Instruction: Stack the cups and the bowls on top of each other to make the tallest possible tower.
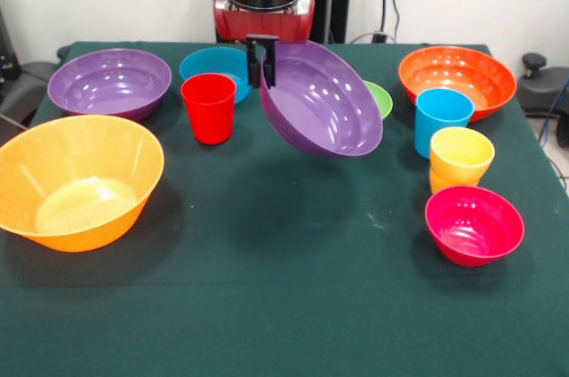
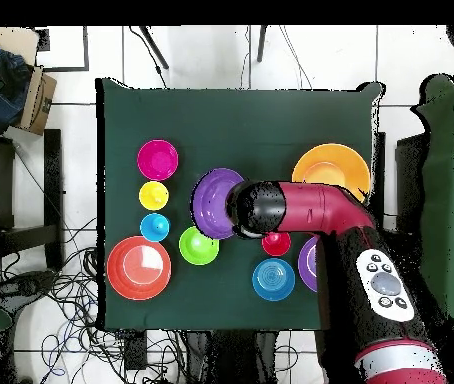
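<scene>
The gripper [image 1: 264,61] has its 2 fingers pinched on the rim of a purple bowl [image 1: 324,101], which hangs tilted above mid-table between the red cup [image 1: 209,108] and the green bowl [image 1: 380,99]. To stack well I'd level it first, then lower it square onto a wide base, likely the other purple bowl [image 1: 109,82] or the big yellow-orange bowl [image 1: 78,180]. Release only once it's seated, because a rim pinch lets it swing.
</scene>
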Robot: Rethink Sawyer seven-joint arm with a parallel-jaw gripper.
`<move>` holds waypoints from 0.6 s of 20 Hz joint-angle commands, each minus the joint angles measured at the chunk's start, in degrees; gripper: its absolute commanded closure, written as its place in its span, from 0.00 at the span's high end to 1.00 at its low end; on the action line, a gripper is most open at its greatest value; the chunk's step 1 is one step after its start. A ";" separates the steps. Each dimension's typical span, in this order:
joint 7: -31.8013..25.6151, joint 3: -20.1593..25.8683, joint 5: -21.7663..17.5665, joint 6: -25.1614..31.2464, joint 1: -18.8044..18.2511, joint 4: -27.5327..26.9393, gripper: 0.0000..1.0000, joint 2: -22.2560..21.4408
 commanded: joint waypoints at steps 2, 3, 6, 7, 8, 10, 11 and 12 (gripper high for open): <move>-3.20 2.26 -0.97 6.22 0.29 -4.88 0.00 1.05; -3.16 2.28 -1.01 6.33 0.35 -5.31 0.00 1.35; -2.91 2.26 -1.02 6.66 0.47 -6.37 0.00 2.11; -2.87 2.30 -0.99 6.81 0.55 -6.59 0.00 2.19; -2.84 2.34 -0.96 6.97 0.63 -6.80 0.00 2.27; -3.01 2.43 -1.00 7.33 0.74 -7.38 0.00 2.50; -3.21 2.54 -0.98 7.65 0.75 -7.79 0.00 2.74; -3.51 2.69 -0.93 7.98 0.66 -8.19 0.00 3.03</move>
